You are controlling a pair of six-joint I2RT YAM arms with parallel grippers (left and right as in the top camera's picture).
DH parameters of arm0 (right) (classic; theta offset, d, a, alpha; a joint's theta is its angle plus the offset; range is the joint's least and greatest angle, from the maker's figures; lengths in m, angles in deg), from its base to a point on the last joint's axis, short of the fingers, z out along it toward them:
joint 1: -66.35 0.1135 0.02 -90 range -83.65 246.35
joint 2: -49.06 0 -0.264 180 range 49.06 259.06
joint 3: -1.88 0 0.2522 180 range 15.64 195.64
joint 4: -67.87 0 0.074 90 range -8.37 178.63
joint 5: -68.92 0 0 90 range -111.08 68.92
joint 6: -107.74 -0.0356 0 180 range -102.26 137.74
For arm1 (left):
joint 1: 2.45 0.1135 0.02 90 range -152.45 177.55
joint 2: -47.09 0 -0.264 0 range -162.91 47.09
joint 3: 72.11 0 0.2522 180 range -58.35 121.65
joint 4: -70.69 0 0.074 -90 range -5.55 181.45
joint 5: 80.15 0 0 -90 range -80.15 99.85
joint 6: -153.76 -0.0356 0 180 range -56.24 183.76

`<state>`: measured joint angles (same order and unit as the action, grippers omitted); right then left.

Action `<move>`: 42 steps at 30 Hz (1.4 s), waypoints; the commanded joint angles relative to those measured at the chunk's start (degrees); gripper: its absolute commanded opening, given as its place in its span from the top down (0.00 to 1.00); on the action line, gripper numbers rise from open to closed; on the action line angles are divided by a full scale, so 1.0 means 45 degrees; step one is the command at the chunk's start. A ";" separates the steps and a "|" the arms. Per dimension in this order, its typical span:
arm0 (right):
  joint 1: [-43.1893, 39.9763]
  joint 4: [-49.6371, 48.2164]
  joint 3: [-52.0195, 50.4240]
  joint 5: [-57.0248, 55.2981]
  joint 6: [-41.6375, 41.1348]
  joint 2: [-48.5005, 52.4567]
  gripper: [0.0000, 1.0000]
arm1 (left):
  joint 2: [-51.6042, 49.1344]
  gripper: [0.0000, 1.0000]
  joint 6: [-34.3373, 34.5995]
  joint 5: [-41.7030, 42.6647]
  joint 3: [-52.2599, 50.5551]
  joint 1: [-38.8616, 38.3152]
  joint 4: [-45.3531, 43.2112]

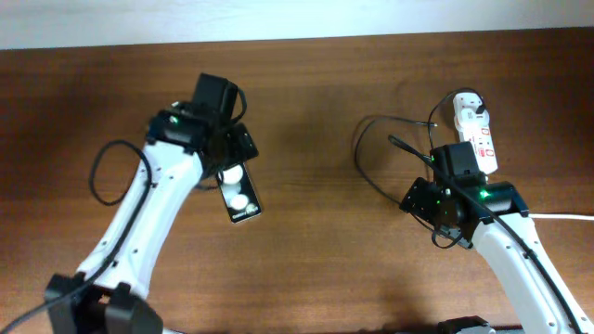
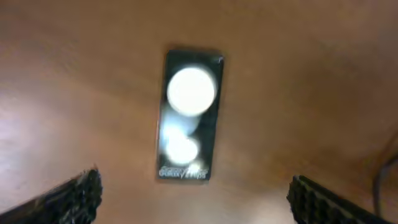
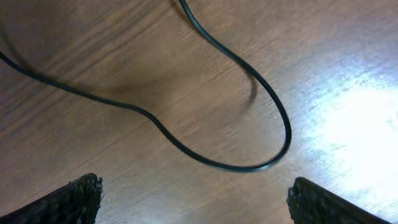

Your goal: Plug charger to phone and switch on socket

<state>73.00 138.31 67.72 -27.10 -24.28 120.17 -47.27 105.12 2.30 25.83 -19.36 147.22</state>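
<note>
The phone (image 1: 239, 193), a black slab with two white round spots and small lettering, lies flat on the wooden table; it also shows in the left wrist view (image 2: 188, 116). My left gripper (image 2: 196, 199) hovers above it, open and empty. The charger cable (image 1: 371, 165) curves thin and black left of the socket; it loops across the right wrist view (image 3: 249, 93). My right gripper (image 3: 196, 199) is open and empty above the cable loop. The white socket strip (image 1: 476, 134) with red marks lies at the far right, partly under my right arm.
The socket's thick white cord (image 1: 564, 217) runs off the right edge. A black arm cable (image 1: 102, 172) loops at the left. A pale wall borders the table's far edge (image 1: 297, 37).
</note>
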 commanded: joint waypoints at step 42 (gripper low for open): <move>-0.0078 0.0019 0.0053 -0.0155 -0.0058 0.0034 0.01 | 0.0034 0.27 -0.1025 0.1020 -0.3337 0.0126 -0.4357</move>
<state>73.00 138.44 67.69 -27.10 -24.28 120.17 -54.20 100.20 6.30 8.78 -18.96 126.76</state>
